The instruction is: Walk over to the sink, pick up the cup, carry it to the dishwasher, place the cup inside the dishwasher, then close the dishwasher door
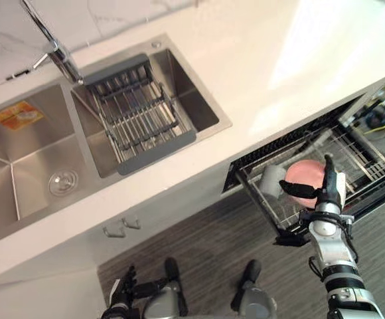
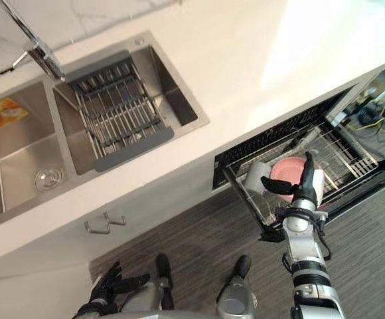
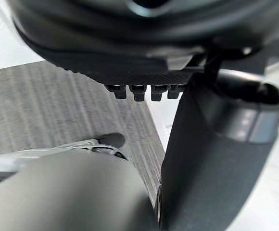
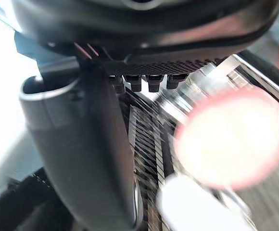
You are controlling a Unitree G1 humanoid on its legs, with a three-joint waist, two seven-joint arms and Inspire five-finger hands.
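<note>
A pink plate lies in the pulled-out wire rack (image 1: 358,156) of the open dishwasher under the counter. A white cylindrical piece (image 1: 270,179) lies against its left side. My right hand (image 1: 328,193) hovers over the rack's front part, right in front of the plate, open with fingers straight and thumb spread toward the white piece. My left hand (image 1: 121,292) hangs low by my side, open with relaxed fingers.
A steel double sink (image 1: 20,153) sits in the white counter (image 1: 279,60), with a grey drain rack (image 1: 139,113) across its right basin and a faucet (image 1: 53,43) behind. Cabinet handles (image 1: 121,228) show below it. Grey wood floor lies in front.
</note>
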